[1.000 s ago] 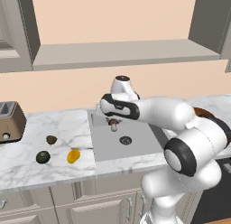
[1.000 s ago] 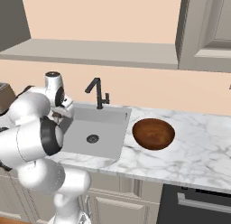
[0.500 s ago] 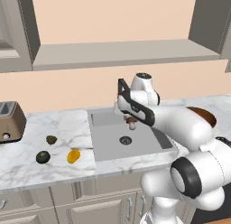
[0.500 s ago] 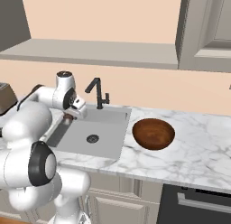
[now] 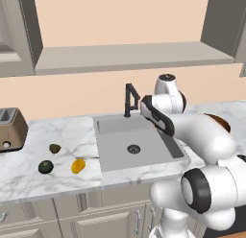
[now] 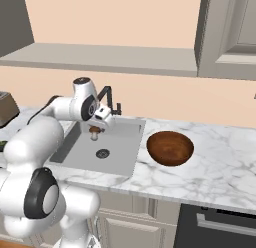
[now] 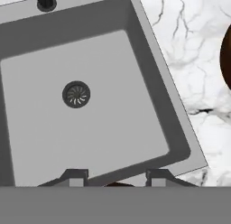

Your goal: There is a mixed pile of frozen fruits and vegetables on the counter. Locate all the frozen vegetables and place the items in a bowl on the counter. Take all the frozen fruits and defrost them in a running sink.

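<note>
Glossy white arm [image 5: 206, 131], fat rounded links. Dark grey discs capping joints [image 5: 197, 191], black band along forearm. White domed cap with dark ring on top. Small white boxy hand with dark mark, perhaps a camera. Two short dark fingertips [image 7: 76, 177], grey pads.

The end effector [image 6: 95, 129] is held above the sink [image 6: 122, 157], with the mushroom [image 6: 94, 132] gripped between its fingers; the drain [image 6: 102, 153] lies below it and slightly toward the front edge of the desk [image 6: 220, 162]; the faucet [image 6: 111, 99] stands just behind it; the bowl [image 6: 170, 148] rests on the desk to its right, apart from the sink; well to its left, on the desk beyond the sink, the dark green ball [image 5: 45, 166], the orange-yellow fruit [image 5: 78, 165] and the olive-green fruit [image 5: 55, 148] are grouped; the toaster [image 5: 10, 129] stands farther left still.
</note>
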Motion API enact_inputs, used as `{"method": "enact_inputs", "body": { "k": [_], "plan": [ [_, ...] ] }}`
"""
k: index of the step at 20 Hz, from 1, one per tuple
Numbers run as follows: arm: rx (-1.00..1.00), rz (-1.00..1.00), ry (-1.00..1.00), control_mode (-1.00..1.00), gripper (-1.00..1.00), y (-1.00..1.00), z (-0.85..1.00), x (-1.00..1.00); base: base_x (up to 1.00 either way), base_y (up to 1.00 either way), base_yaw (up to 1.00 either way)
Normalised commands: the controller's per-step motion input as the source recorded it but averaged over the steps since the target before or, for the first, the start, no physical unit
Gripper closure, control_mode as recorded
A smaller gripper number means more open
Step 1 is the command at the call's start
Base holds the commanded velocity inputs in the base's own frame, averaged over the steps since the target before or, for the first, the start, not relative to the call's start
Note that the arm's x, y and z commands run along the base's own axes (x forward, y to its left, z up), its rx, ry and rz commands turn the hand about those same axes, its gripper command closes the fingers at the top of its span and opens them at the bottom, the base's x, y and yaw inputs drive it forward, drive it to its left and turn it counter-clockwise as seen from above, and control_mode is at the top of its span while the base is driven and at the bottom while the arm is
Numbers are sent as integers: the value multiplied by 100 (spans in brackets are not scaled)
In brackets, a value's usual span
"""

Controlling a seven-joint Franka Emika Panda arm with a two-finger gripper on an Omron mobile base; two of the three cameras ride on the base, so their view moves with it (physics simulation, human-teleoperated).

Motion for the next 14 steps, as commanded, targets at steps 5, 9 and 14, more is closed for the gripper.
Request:
{"method": "enact_inputs", "body": {
  "k": [5,9,14],
  "plan": [
    [-11,-3,-2,-100,100,-85,12,0,0,0,0],
    [-8,-4,-2,-100,100,-87,6,0,0,0,0],
    [-6,-4,0,-100,100,-84,3,1,0,0,0]
  ]
}}
